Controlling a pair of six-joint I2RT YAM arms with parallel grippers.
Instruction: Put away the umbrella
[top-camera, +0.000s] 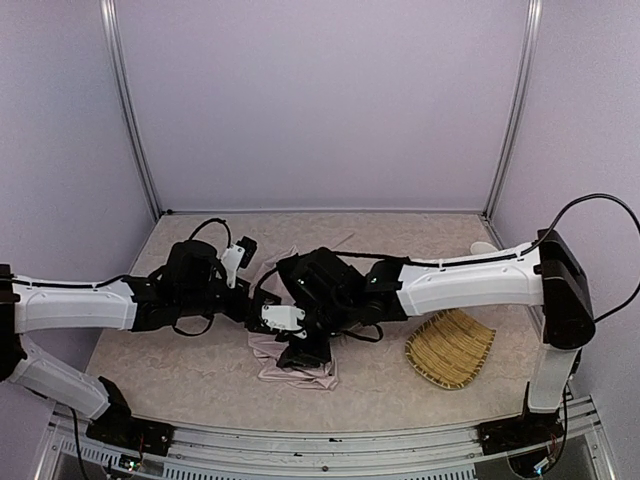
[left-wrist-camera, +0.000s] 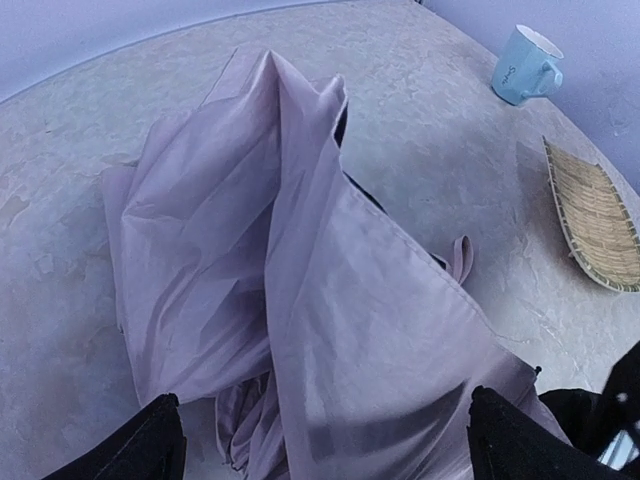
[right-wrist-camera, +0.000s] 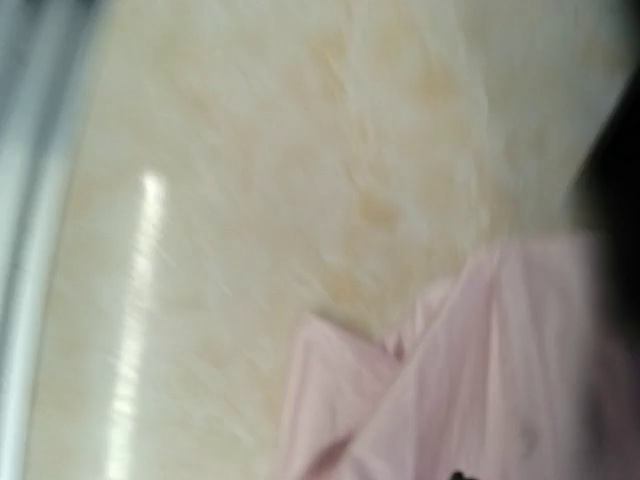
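plainly, the umbrella (top-camera: 300, 372) lies in a loose, half-collapsed heap at the middle of the table (top-camera: 180, 360), under the spot where both arms meet. its pale pink fabric runs roughly from the upper centre of the top view down toward the lower centre, so its long axis points away from the arm bases, not across them. neither shaft nor handle can be made out.

from the left wrist, the left gripper (left-wrist-camera: 322, 400) has its fingers (left-wrist-camera: 150, 440) spread wide at the two bottom corners of the frame. the folds lie between and ahead of them, rising toward the upper centre; nothing is pinched. the right gripper (top-camera: 300, 352) hangs over the lower end of the cloth. its wrist view is badly blurred, with pink fabric at the lower right, and i cannot tell how its jaws stand or whether they hold anything.

both arms look about equally near. my guess is that the left, squarely lined up along the folds, is better placed for gathering them.

as for writing, the pale blue mug (left-wrist-camera: 525, 65) at the upper right of the left wrist view bears dark lettering, too small to read. the straw tray (left-wrist-camera: 595, 225) shows no label.
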